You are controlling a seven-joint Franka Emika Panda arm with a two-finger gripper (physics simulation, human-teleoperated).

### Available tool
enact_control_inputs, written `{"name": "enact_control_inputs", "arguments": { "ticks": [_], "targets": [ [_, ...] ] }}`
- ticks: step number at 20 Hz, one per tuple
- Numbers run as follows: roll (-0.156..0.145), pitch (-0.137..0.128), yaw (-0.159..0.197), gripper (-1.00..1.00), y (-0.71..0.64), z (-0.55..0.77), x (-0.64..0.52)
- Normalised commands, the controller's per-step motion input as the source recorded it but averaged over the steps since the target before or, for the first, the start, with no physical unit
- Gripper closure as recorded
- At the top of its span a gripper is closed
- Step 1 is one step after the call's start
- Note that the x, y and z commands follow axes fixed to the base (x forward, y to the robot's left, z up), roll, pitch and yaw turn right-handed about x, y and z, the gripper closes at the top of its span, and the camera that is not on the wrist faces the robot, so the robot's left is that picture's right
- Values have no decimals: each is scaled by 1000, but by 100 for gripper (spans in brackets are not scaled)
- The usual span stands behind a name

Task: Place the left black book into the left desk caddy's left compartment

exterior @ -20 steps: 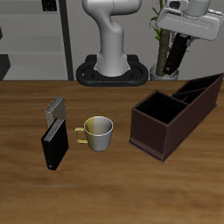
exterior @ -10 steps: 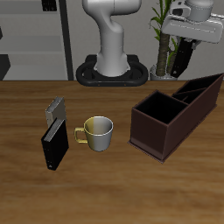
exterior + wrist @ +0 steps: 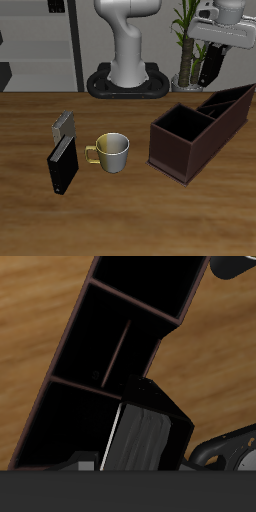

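My gripper (image 3: pixel 214 46) hangs high above the back end of the left desk caddy (image 3: pixel 188 148). It is shut on the left black book (image 3: pixel 211 68), which hangs nearly upright beneath it with a slight tilt. The caddy is a long dark maroon-brown box with a black inside and dividers, lying at an angle on the table. In the wrist view the book (image 3: pixel 148 434) shows with its pale page edge, above the caddy's open compartments (image 3: pixel 112 352). The book is clear of the caddy.
A second black book (image 3: pixel 62 166) with a grey object behind it stands nearer the table's other side. A white and yellow mug (image 3: pixel 112 151) sits between it and the caddy. A potted plant (image 3: pixel 186 40) stands behind the caddy, close to the gripper.
The gripper with the book has shifted a little sideways, over the caddy's back end, and the book hangs more upright. Nothing on the table has moved.
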Motion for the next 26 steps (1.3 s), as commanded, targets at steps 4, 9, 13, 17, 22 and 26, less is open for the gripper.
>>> {"name": "enact_control_inputs", "arguments": {
  "ticks": [4, 9, 13, 17, 22, 26],
  "targets": [
    [42, -10, -49, 100, 258, 36, -161],
    [54, 14, -29, 100, 170, -19, -82],
    [24, 28, 0, 100, 144, -145, 8],
    [37, 40, -7, 100, 80, -138, 168],
    [41, 26, -32, 100, 209, -105, 85],
    [69, 17, -32, 100, 250, -52, -7]
  ]
}}
